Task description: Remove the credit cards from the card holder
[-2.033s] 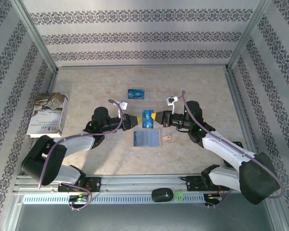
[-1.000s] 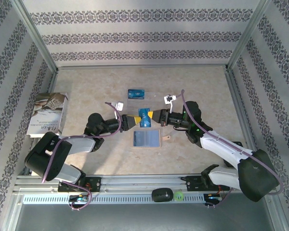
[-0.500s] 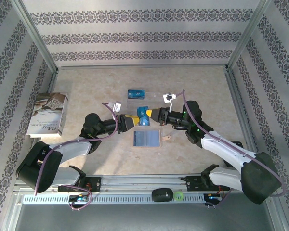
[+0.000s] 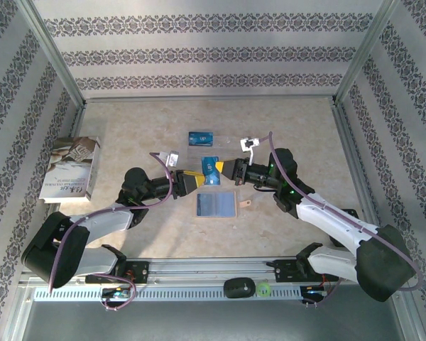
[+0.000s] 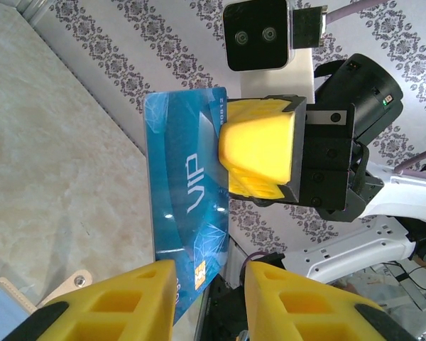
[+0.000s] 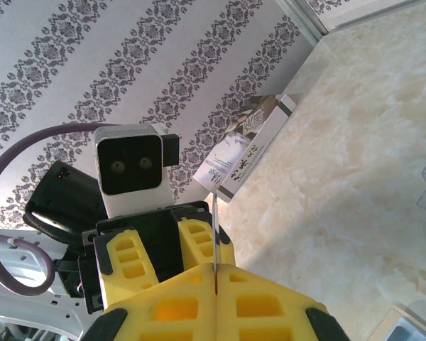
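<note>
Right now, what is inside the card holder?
The card holder lies open, showing pale blue-grey lining. From above, no card can be seen sticking out of it. Anything tucked deep in its pockets is covered.

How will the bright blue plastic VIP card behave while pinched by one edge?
Probably stiff: the bright blue plastic VIP card juts straight from the right gripper without sagging. Likely slippery, since its face shows glossy glints. Being so thin edge-on, it should be light.

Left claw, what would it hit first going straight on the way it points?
The blue card, its end sitting just ahead of the left claw; just beyond, likely the right claw gripping it.
</note>
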